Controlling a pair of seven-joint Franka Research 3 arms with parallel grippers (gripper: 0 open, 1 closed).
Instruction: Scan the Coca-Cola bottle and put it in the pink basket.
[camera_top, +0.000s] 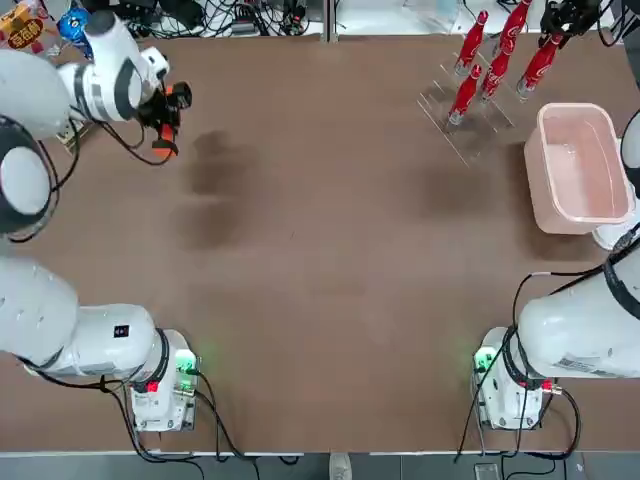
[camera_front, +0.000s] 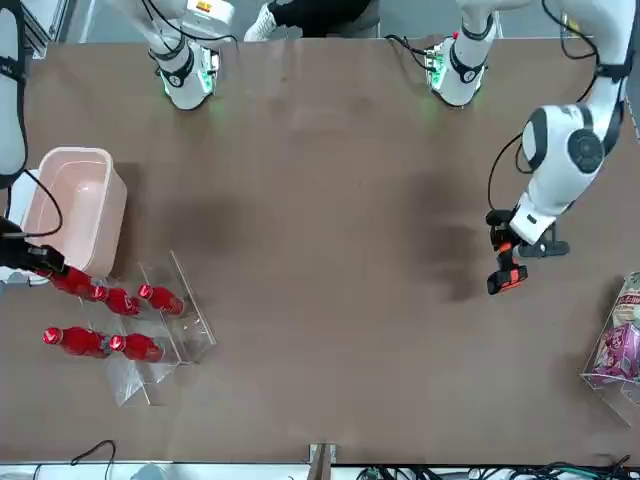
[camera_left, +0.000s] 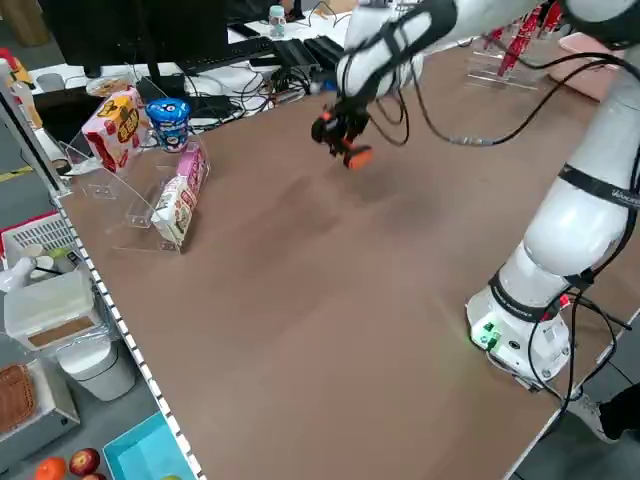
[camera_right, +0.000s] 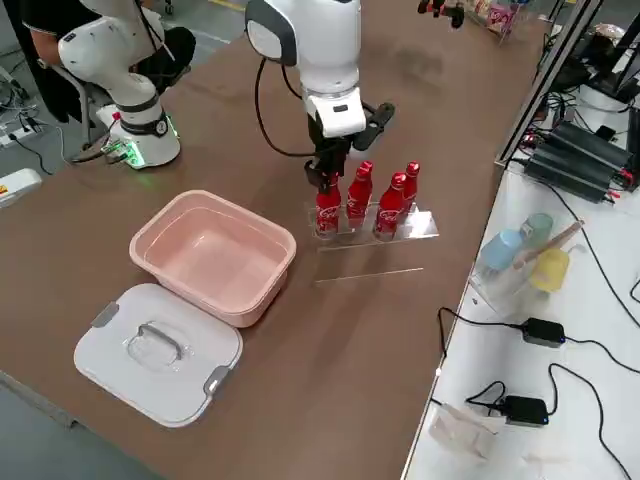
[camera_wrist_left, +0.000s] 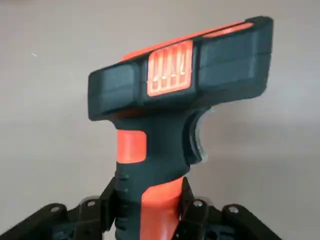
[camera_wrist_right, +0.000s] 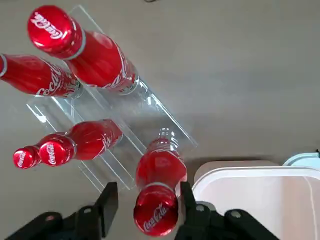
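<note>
Over at the far right of the table, the right gripper hangs above the clear acrylic rack, its two black fingers straddling the cap of the slim glossy red Coca-Cola bottle with white script lettering. The finger on the basket side sits against the neck, while the other stands slightly clear, so the grip is not yet firm. That bottle stands upright at the rack's corner nearest the pale translucent pink basket, four like bottles beside it. Far left, the left gripper is clamped on the orange-and-black handheld scanner, held off the table.
</note>
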